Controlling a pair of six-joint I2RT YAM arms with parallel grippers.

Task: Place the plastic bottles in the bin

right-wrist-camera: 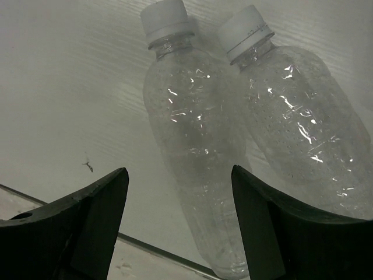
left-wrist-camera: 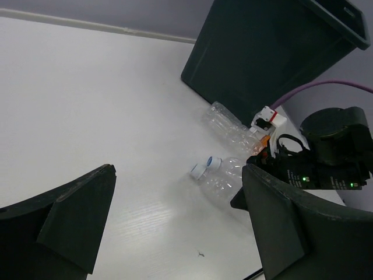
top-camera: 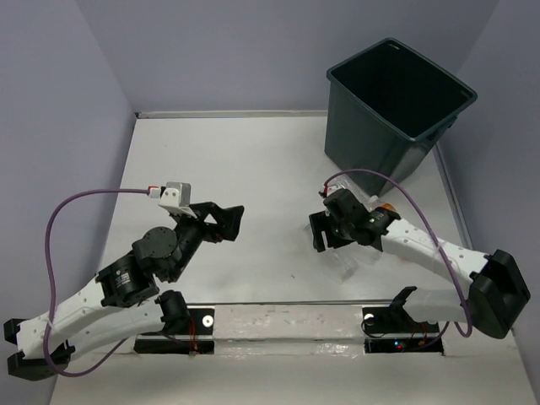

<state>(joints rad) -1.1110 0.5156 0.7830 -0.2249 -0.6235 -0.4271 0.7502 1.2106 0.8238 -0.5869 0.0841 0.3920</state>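
Two clear plastic bottles with pale caps lie side by side on the white table, the left bottle (right-wrist-camera: 192,146) next to the right bottle (right-wrist-camera: 297,122). My right gripper (right-wrist-camera: 179,172) stands open astride the left bottle's lower body, with a gap on its left side. In the left wrist view the same pair (left-wrist-camera: 224,175) lies in front of the right arm, and a third clear bottle (left-wrist-camera: 230,125) rests nearer the bin (left-wrist-camera: 262,52). The dark bin (top-camera: 396,101) stands at the far right. My left gripper (top-camera: 224,221) hovers wide open and empty, left of centre.
The table's near edge, a dark strip (right-wrist-camera: 151,248), runs just below the bottles. Grey walls close in the table at the back and sides. A purple cable (top-camera: 413,211) loops over the right arm beside the bin.
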